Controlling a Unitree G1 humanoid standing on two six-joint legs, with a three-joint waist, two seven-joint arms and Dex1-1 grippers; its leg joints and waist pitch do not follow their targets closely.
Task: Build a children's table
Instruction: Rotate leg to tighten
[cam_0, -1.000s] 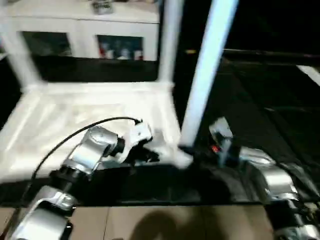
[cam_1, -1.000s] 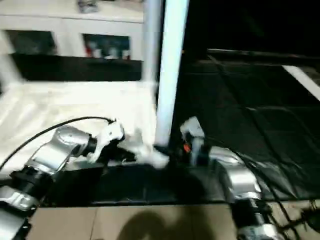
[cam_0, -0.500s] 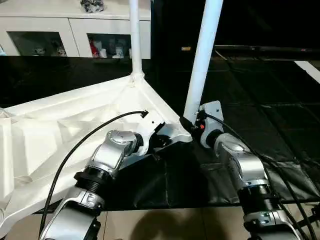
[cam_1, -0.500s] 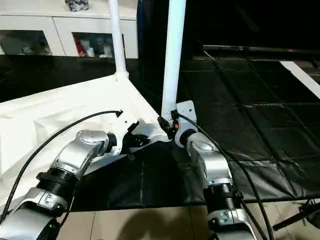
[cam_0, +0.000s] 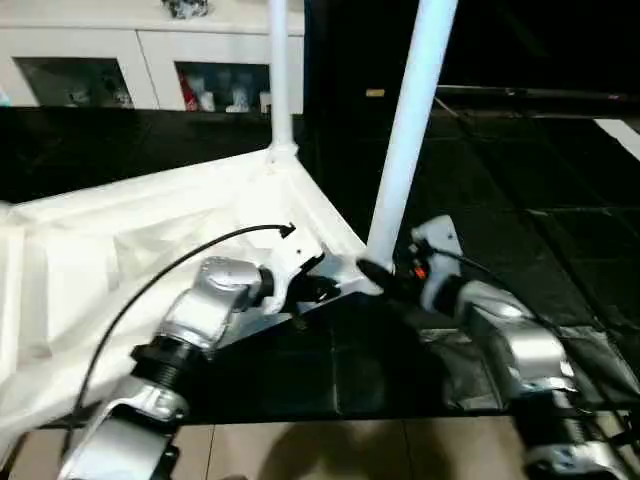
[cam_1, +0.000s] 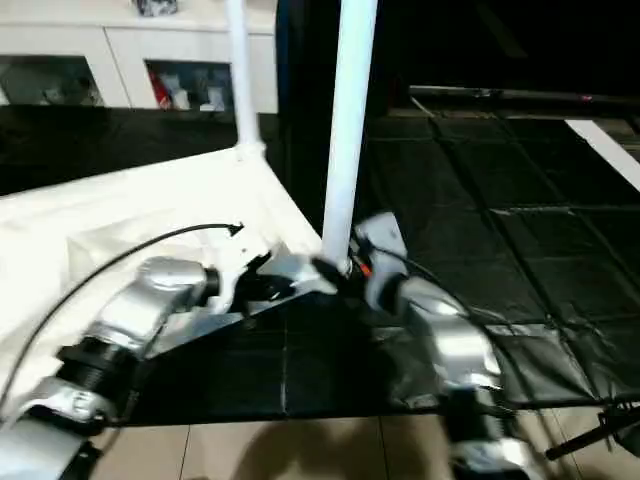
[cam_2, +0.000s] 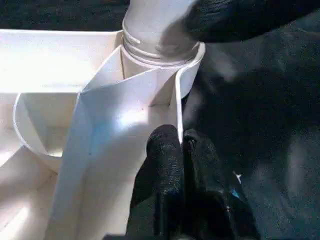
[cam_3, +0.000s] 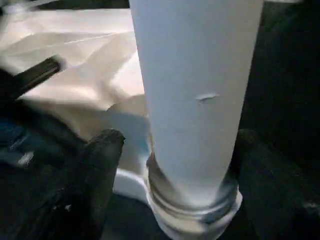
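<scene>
The upturned children's table (cam_0: 120, 250) lay tilted on the dark floor mat (cam_0: 520, 200), its thin stiff rim pinched in the left pincer (cam_2: 181, 150), while the right pincer (cam_3: 170, 150) stood wide astride a light, smooth leg (cam_0: 405, 150) seated in the near corner socket (cam_2: 160, 55) (best gripped low, 1 hold).

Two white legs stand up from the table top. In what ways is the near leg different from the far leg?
The near leg stands at the table top's corner closest to the robot, the far leg at the corner toward the cabinet. The near leg has the right gripper around its base with open fingers; nothing touches the far leg. The near leg leans slightly, while the far leg looks upright. Both are white tubes seated in corner sockets.
</scene>
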